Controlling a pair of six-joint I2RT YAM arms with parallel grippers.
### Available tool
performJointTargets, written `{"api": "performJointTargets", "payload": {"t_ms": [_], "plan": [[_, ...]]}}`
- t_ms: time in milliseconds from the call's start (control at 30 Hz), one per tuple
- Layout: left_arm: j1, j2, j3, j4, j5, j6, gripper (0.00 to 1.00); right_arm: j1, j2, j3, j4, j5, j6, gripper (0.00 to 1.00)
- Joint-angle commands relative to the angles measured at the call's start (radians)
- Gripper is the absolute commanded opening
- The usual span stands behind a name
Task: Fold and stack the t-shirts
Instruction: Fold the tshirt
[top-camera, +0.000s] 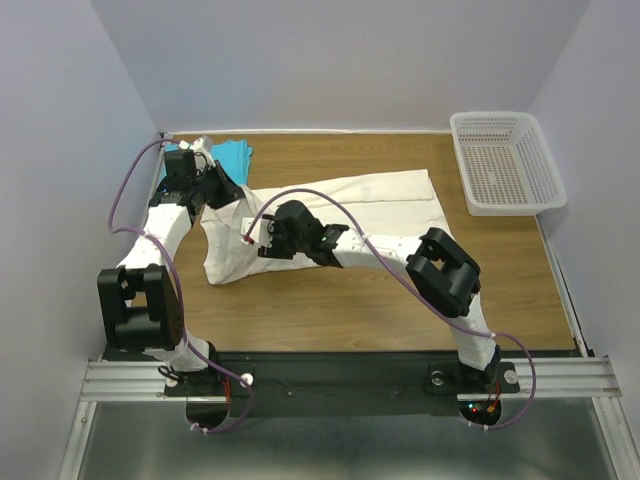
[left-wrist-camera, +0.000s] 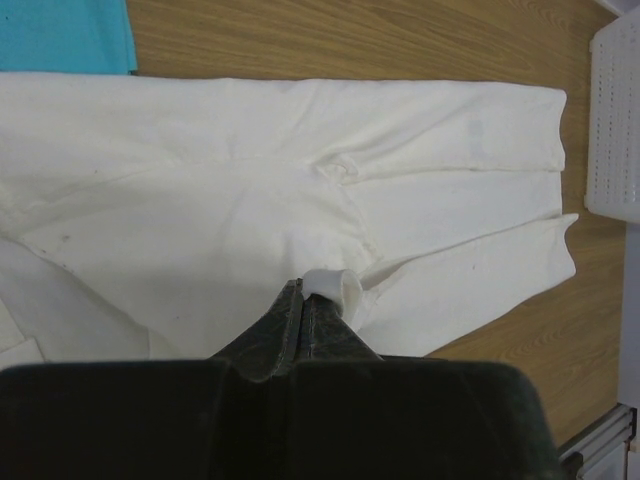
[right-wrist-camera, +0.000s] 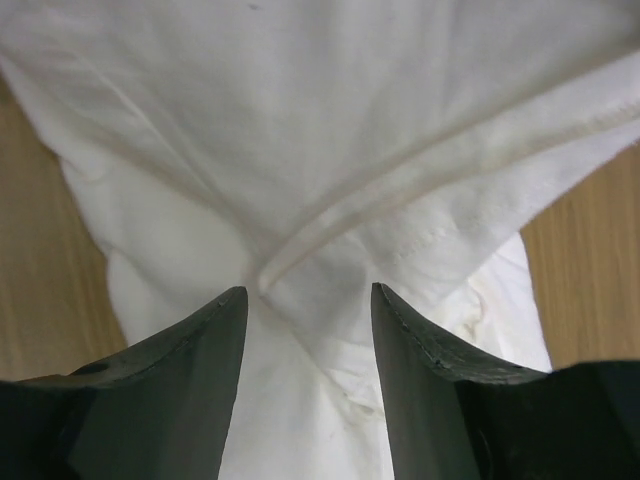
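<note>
Left gripper (left-wrist-camera: 302, 296) is clamped on the cream shirt (left-wrist-camera: 200, 170) and right gripper (right-wrist-camera: 308, 296) hangs open over it, so lifting on 1 grip could skew the fold.

The right gripper (right-wrist-camera: 309, 290) stands open over the cream t-shirt (right-wrist-camera: 300, 120)

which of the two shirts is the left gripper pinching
The cream t-shirt, spread out wide: the left gripper is shut on a fold of it. The turquoise t-shirt lies free, far left.
</note>
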Motion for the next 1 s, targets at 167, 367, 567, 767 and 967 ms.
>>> {"api": "performJointTargets", "payload": {"t_ms": [167, 367, 567, 767, 967], "plan": [[0.007, -0.006, 0.049, 0.019, 0.030, 0.007, 0.00, 0.021, 0.002, -0.042, 0.192, 0.183, -0.024, 0.55], [0.008, 0.000, 0.049, 0.019, 0.030, 0.007, 0.00, 0.031, -0.019, -0.063, 0.191, 0.147, 0.024, 0.54], [0.007, -0.004, 0.049, 0.019, 0.034, 0.006, 0.00, 0.047, 0.004, -0.061, 0.188, 0.166, 0.028, 0.54], [0.007, -0.006, 0.043, 0.018, 0.036, 0.011, 0.00, 0.047, 0.041, -0.032, 0.188, 0.199, 0.027, 0.52], [0.007, -0.011, 0.041, 0.018, 0.037, 0.009, 0.00, 0.048, 0.084, -0.006, 0.188, 0.256, 0.019, 0.45]]}}
